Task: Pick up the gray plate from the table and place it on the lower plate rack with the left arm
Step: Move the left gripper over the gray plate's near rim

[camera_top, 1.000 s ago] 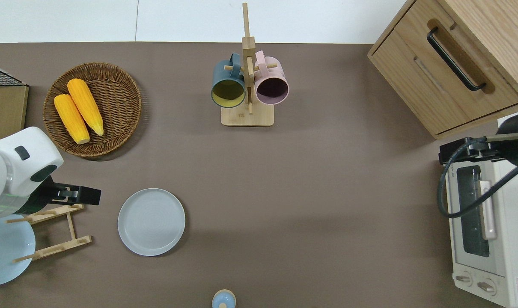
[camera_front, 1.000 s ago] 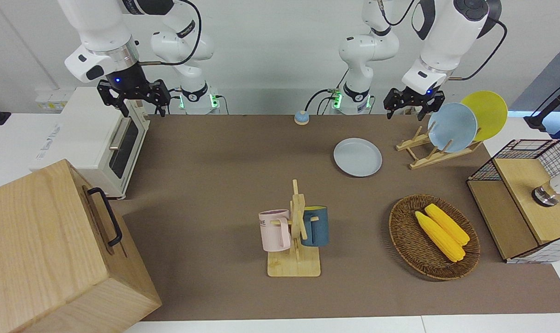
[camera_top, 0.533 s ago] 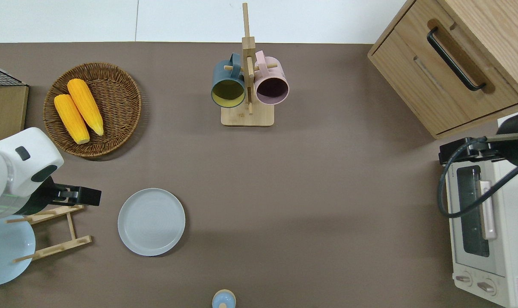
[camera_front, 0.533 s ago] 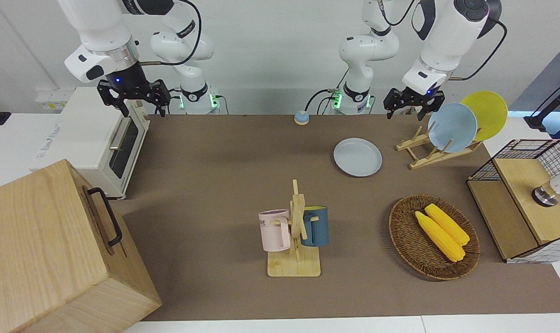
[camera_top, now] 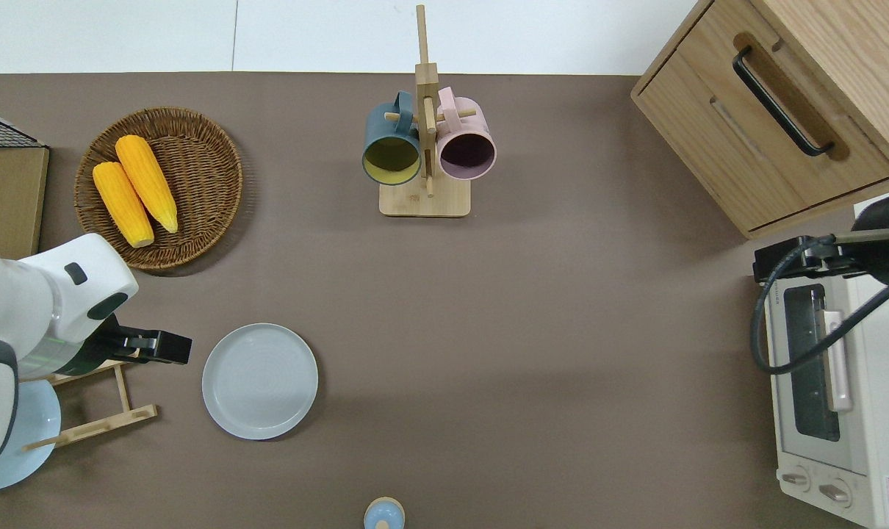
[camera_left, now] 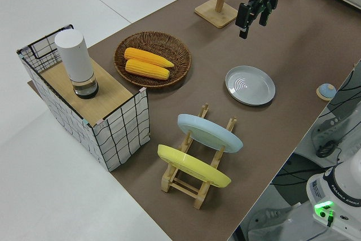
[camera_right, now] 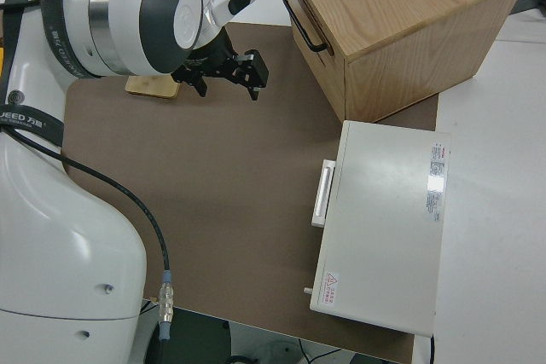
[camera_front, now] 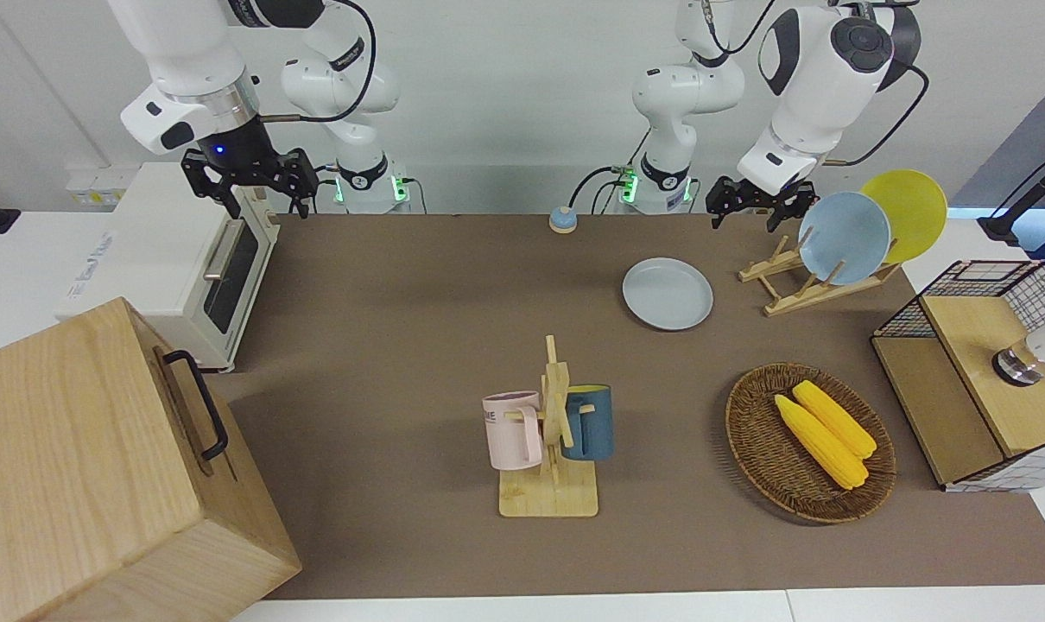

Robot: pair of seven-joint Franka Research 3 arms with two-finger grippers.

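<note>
One gray plate (camera_top: 259, 380) lies flat on the table just beside our left gripper (camera_top: 167, 347), toward the right arm's end from it. We see the claw's fingers spread and holding nothing, up in the air over the end of the lower plate rack (camera_top: 92, 400). That rack holds a light blue plate (camera_front: 844, 238) and a yellow plate (camera_front: 905, 210) on edge; the wicker basket (camera_top: 202, 139) holds two corn cobs (camera_top: 136, 189). Our left arm (camera_front: 812, 82) slants down from its bent elbow. The right arm is parked.

Left gripper (camera_front: 754, 204) hangs in the air, fingers (camera_top: 171, 347) apart; right arm parked.
</note>
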